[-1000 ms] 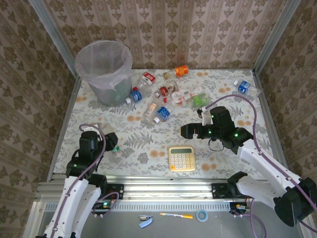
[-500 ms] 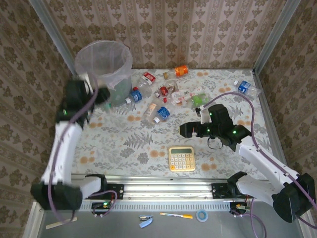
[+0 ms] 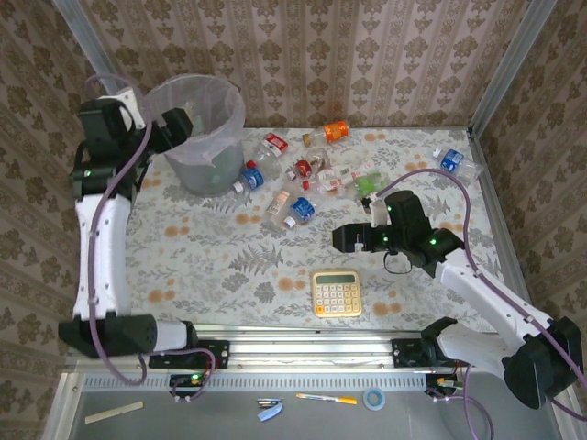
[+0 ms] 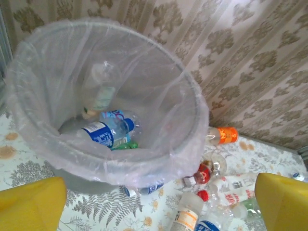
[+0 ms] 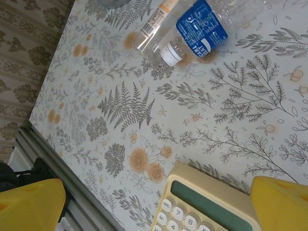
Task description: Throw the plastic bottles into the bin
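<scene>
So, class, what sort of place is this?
Probably a staged robot test cell: two arms bolted to a metal rail, wallpapered panels around the table, and plastic bottles scattered near a lined bin.

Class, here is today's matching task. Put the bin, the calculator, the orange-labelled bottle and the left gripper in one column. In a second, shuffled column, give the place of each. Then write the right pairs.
Column A
1. bin
2. calculator
3. orange-labelled bottle
4. left gripper

Column B
a. near edge, centre
b. far edge, centre
c. far left corner
d. raised at the bin's rim, jaws open

Pairs: 1-c, 2-a, 3-b, 4-d
</scene>
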You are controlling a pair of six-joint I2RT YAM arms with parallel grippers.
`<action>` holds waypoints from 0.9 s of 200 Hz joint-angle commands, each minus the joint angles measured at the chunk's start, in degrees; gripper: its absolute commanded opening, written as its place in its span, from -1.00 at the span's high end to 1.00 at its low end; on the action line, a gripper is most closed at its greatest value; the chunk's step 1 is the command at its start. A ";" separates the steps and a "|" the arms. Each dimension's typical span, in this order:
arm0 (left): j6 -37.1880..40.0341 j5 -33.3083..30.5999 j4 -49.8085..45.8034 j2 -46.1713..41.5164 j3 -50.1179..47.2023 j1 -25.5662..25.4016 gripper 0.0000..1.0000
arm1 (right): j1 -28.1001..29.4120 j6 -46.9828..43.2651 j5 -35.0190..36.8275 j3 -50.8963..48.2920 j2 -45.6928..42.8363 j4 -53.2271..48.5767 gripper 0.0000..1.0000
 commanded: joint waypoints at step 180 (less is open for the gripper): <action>9.08 -9.78 -0.42 5.95 -26.06 -32.53 -0.70 | -0.23 3.28 3.05 3.47 7.96 -5.82 -1.00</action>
